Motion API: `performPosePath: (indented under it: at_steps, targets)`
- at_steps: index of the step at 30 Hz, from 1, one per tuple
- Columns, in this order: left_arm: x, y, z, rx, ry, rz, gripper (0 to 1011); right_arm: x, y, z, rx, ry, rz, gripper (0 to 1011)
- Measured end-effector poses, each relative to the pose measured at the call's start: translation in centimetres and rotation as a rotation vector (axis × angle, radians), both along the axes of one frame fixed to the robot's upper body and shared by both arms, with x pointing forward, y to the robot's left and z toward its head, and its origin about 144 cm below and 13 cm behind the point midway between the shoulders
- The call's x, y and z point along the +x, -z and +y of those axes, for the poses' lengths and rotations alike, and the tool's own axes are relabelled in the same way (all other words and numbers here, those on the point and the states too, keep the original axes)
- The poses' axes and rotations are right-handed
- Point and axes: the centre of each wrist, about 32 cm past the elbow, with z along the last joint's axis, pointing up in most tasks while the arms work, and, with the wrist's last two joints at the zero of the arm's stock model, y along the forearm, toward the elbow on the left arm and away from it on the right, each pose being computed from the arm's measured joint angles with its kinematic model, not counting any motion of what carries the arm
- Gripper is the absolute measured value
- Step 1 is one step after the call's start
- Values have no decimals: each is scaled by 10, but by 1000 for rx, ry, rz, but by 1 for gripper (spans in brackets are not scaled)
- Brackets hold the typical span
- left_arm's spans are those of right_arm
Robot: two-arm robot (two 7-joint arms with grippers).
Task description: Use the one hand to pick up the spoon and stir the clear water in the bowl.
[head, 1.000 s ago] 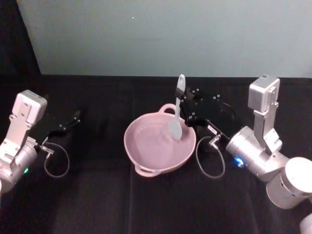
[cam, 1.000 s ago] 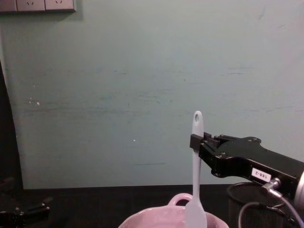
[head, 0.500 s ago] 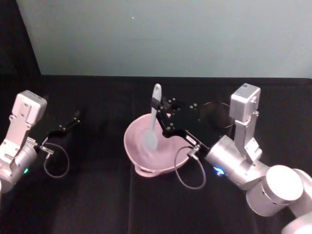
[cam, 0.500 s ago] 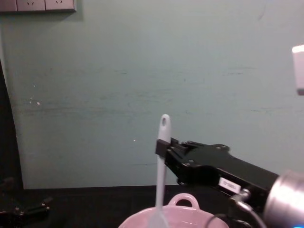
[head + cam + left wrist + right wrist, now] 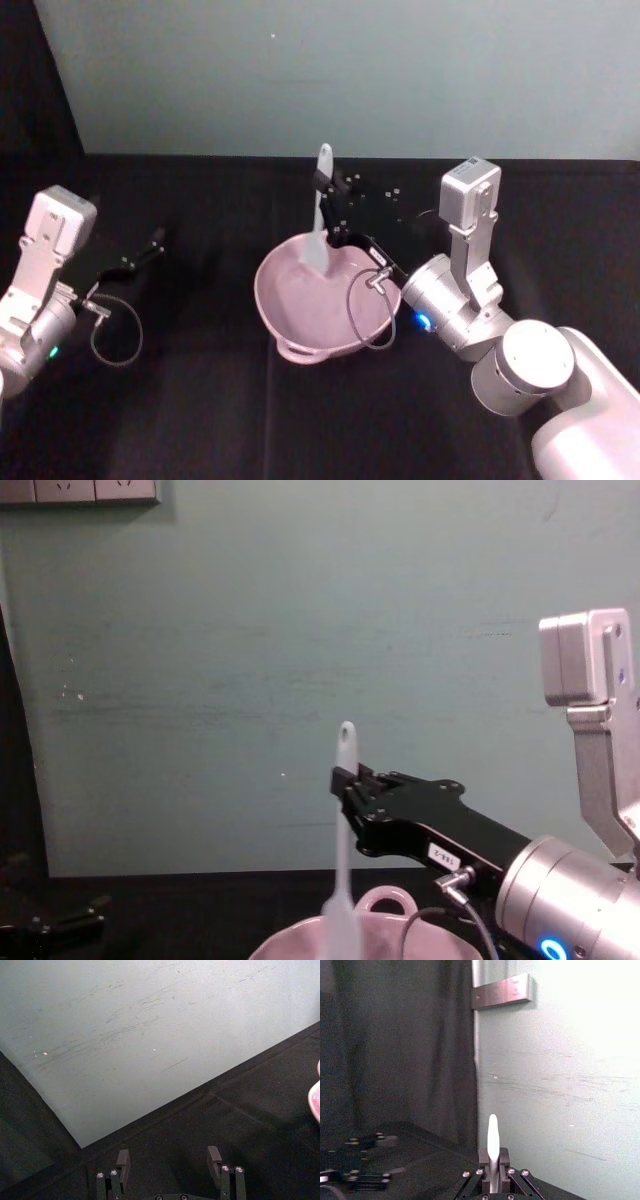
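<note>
- Your right tool (image 5: pixel 322 181) is clamped tight on the spoon (image 5: pixel 318 225), gripping high on the handle with the holed tip standing clear above the jaws.
- The spoon stands near upright, blade down inside the pink bowl (image 5: pixel 262 290), toward its 12 o'clock rim.
- The bowl rests on the black surface (image 5: pixel 200 420).
- Your left tool (image 5: pixel 168 1160) sits at the bowl's 9 o'clock, well apart, fingers spread and holding nothing.

The bowl (image 5: pixel 298 305) was glossy pale pink, the spoon (image 5: pixel 321 212) white with a paler blade. The right gripper (image 5: pixel 346 778) was black with a small white label (image 5: pixel 440 855), its wrist (image 5: pixel 562 888) silver, ringed blue. Black table (image 5: pixel 200 400), pale green wall (image 5: pixel 230 630).
</note>
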Motion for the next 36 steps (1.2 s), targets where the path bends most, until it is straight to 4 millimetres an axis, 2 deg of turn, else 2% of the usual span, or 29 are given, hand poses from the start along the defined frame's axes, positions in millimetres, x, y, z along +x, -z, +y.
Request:
performPosePath:
  at_steps: [5,13,18,22,30,36]
  targets:
    - [0,0,0,0,0,0,1011,4,0,-8,-17,58,-30,110]
    - [0,0,0,0,0,0,1011,-1,-8,-32,-45,104,-46,110]
    - [0,0,0,0,0,0,1011,-14,-16,-53,-70,25,-12,110]
    - [0,0,0,0,0,0,1011,-25,-20,-60,-60,-37,23,110]
    - [0,0,0,0,0,0,1011,-43,-23,-53,-32,-152,97,110]
    - [0,0,0,0,0,0,1011,-41,-21,-31,-1,-202,128,110]
